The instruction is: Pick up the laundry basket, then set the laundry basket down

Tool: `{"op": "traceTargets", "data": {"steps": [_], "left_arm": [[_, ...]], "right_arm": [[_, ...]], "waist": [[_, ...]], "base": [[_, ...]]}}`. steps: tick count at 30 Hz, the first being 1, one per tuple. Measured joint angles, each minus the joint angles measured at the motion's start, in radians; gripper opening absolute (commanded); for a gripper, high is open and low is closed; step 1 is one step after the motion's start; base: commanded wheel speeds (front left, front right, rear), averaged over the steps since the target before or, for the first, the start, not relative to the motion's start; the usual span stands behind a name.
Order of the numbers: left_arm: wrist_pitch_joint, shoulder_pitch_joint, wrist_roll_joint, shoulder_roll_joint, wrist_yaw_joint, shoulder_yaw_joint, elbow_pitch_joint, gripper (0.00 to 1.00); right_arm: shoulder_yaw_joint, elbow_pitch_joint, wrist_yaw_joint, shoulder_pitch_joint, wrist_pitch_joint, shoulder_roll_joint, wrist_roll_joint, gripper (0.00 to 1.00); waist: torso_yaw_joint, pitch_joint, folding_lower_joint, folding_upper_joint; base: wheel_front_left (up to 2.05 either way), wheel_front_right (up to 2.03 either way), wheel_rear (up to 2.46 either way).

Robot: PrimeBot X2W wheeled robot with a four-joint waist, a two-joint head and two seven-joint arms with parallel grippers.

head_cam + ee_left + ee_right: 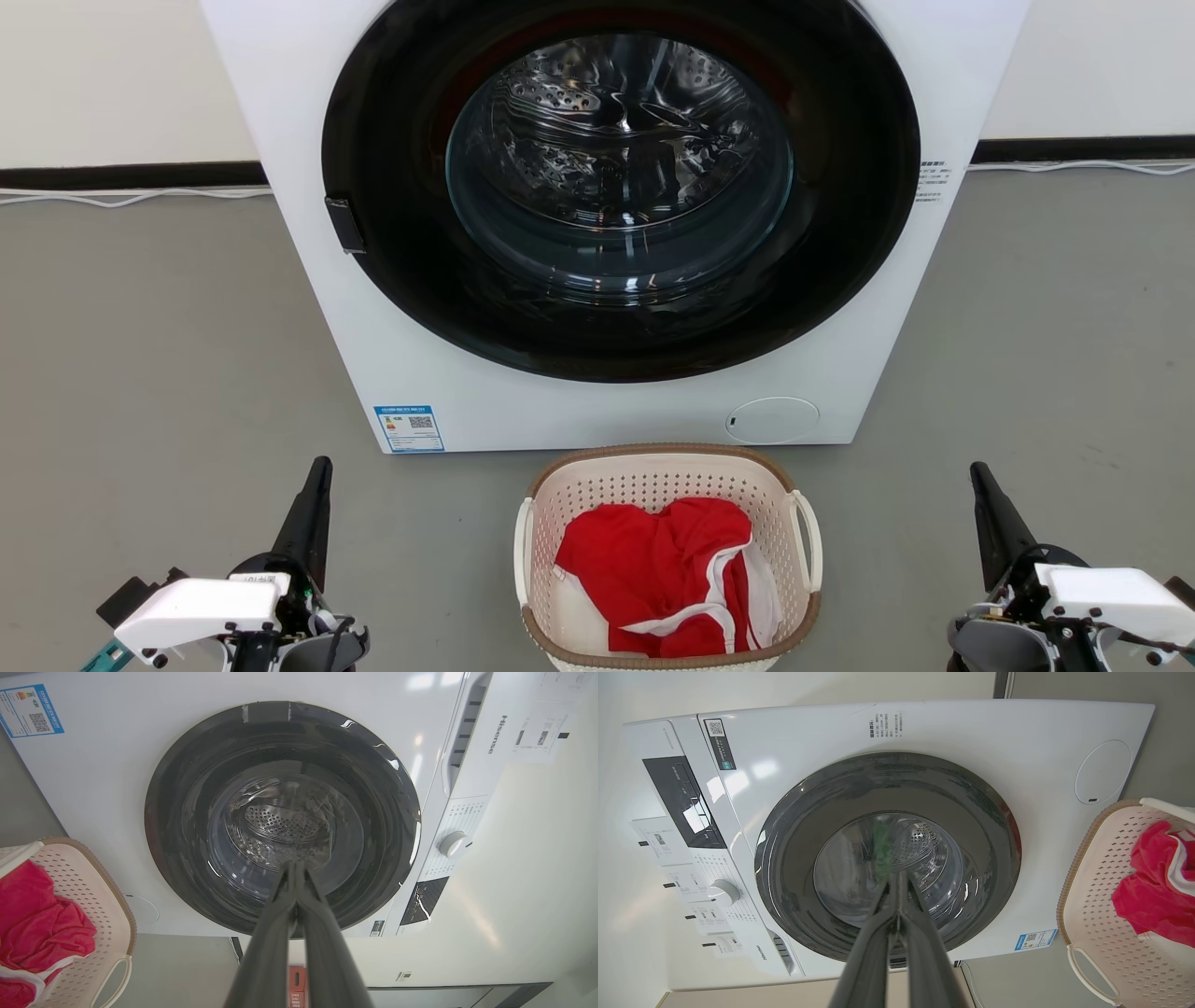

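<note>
On the floor [140, 355], close in front of the washer [308, 280], stood the basket [653, 483], upright, at the bottom middle of the head view. Its far rim lay near the washer's lower front without touching it. A red garment [653, 560] with white trim lay crumpled inside, covering most of the bottom. Two white loop handles [810, 541] stood out at the basket's sides, and nothing touched them.

Behind the basket, the washer's round dark door [392, 308] was closed, and the steel drum [616, 140] showed through its glass. A blue label [409, 427] sat at the washer's lower left corner and a round cap [772, 420] at its lower right. A pale cable [131, 196] ran along the foot of the wall.

The left gripper [320, 471] hung well to the left of the basket, its two fingers pressed together and holding nothing. The right gripper [978, 476] hung well to the right, likewise closed and empty. Both pointed toward the washer, apart from the basket, and each wrist view showed the fingers meeting at their tips before the door.
</note>
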Motion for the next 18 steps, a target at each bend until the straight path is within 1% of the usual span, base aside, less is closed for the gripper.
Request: {"op": "traceTargets", "data": {"steps": [11,12,14,18], "left_arm": [[0.0,0.0,0.0,0.0,0.0,0.0,0.002,0.0],[0.0,0.001,0.0,-0.002,0.0,0.0,0.011,1.0],[0.0,0.018,0.0,-0.007,0.001,-0.003,0.031,1.0],[-0.01,0.038,0.0,-0.007,0.001,-0.013,0.036,1.0]], "right_arm": [[0.0,0.002,0.0,0.0,0.0,0.0,0.0,0.0],[0.002,0.009,0.0,0.004,0.0,0.001,0.0,1.0],[0.003,0.028,-0.001,0.022,-0.001,0.004,0.0,1.0],[0.005,0.028,-0.001,0.042,-0.006,0.008,-0.001,1.0]], "waist": [[0.0,0.0,0.0,0.0],[0.0,0.0,0.0,0.0],[0.0,0.0,0.0,0.0],[0.0,-0.001,0.0001,0.0]], "base": [[0.0,0.0,0.0],[0.0,0.0,0.0],[0.0,0.0,0.0],[0.0,0.0,0.0]]}}
